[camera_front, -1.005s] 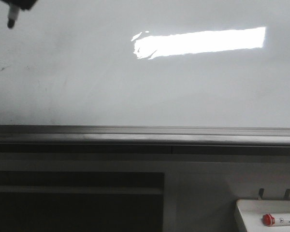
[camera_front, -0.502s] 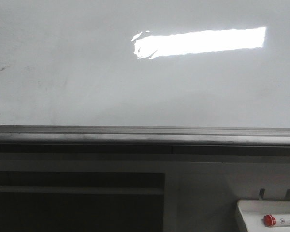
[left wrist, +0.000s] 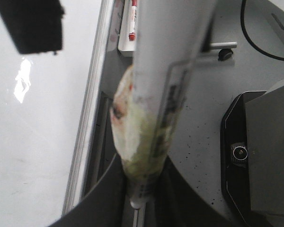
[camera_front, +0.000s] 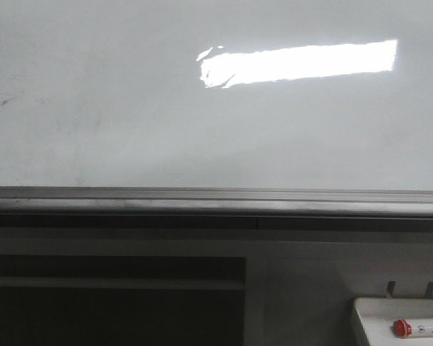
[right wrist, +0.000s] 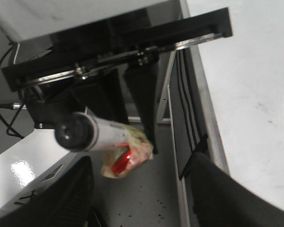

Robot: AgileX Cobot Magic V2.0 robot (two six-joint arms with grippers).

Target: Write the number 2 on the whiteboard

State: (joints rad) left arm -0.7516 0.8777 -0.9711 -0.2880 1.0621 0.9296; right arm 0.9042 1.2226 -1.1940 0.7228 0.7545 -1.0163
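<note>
The whiteboard (camera_front: 216, 122) fills the upper front view, glossy, with a bright rectangular reflection and only faint smudges at its left. The number 2 is out of view. Neither gripper appears in the front view. In the left wrist view my left gripper (left wrist: 142, 191) is shut on a white marker (left wrist: 173, 56) wrapped in yellowish tape, beside the whiteboard (left wrist: 33, 142). The right wrist view shows that marker (right wrist: 106, 135) with its dark end toward the camera, held by the left gripper (right wrist: 132, 101). My right gripper (right wrist: 139, 189) is open and holds nothing.
A grey metal rail (camera_front: 216, 202) runs under the board. A small white tray (camera_front: 375, 310) at the lower right holds a red-capped marker (camera_front: 418, 329). A dark blurred block (left wrist: 33, 23) hangs in front of the board in the left wrist view. Cables and a black unit (left wrist: 255, 151) lie behind.
Earlier the marker tip and a dark gripper part showed at the front view's upper left corner. They have left the view since.
</note>
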